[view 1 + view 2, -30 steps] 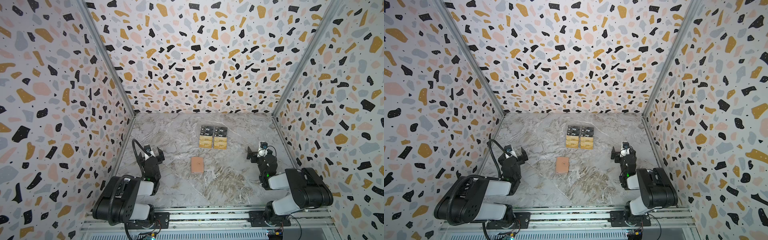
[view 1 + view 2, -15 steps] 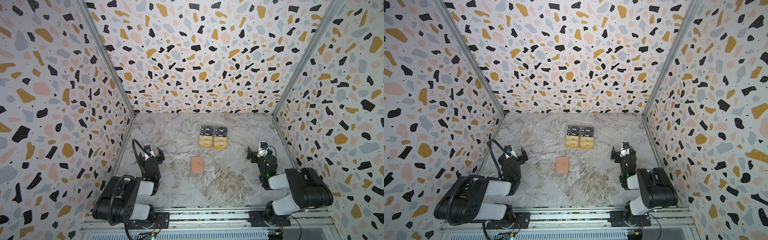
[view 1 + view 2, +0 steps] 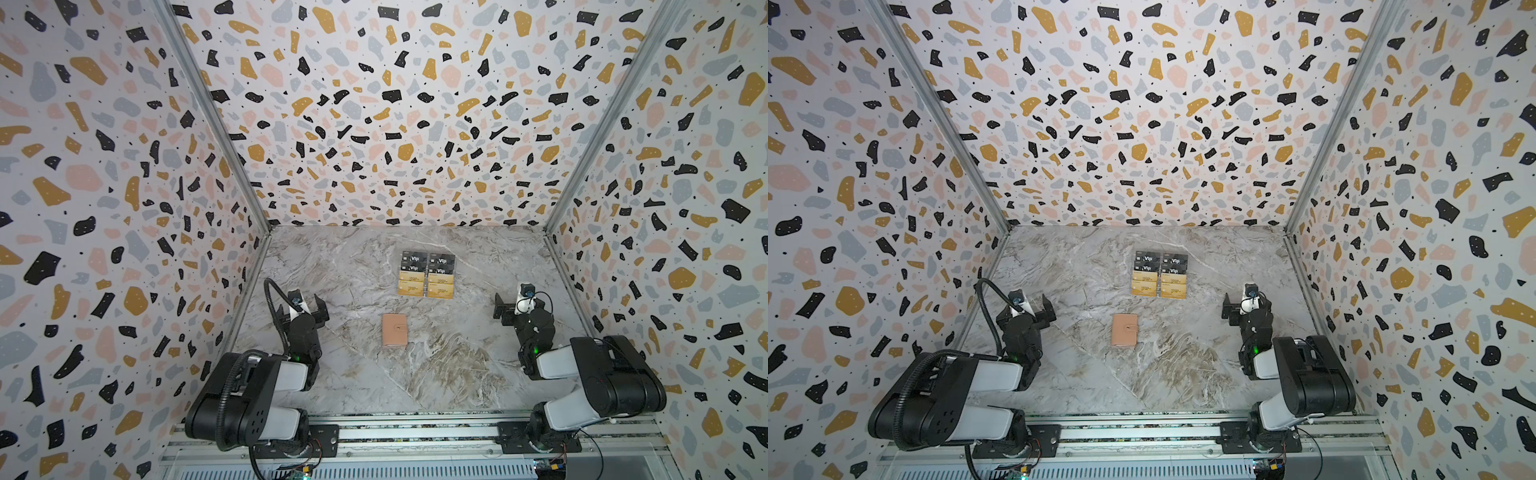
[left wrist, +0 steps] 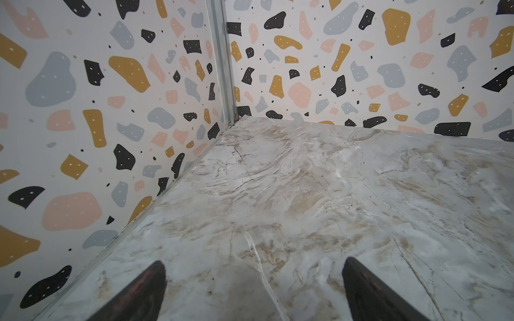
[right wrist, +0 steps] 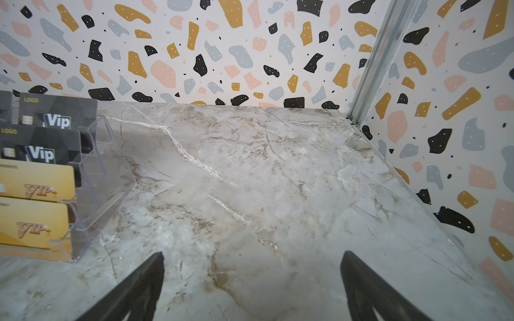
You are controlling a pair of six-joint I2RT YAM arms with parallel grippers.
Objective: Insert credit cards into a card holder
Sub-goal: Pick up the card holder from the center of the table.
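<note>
Nothing moved — left gripper, right gripper gaping, empty. Start stage: you unsnap card holder — seemingly shut — before credit cards.

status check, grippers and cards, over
Left gripper open, empty; right gripper open, empty. Gold cards in the stand, untouched. Holder lies closed, apart from both grippers. Nothing in the way.
</note>
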